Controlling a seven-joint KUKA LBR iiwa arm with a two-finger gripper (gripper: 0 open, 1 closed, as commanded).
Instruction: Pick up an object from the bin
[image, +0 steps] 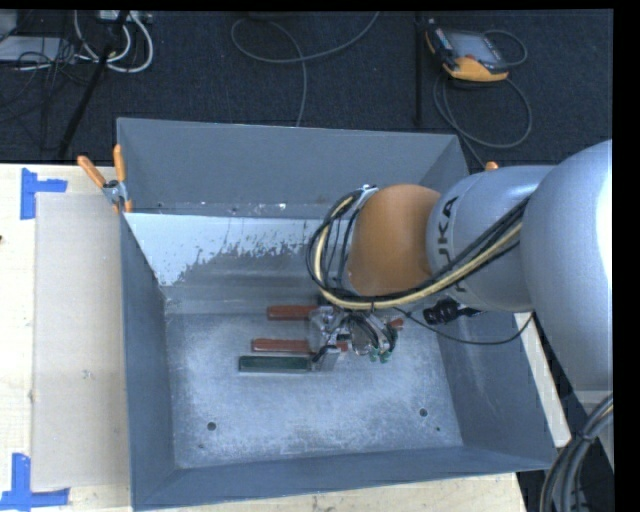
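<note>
The brown bar lies in the bin, between a second brown bar and a dark green bar. My tool is at its right end; wide or narrow, I cannot tell.

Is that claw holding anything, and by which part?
Cannot tell. The gripper is down at the right ends of the lower reddish-brown stick and a dark green stick, but no grasp is visible.
</note>
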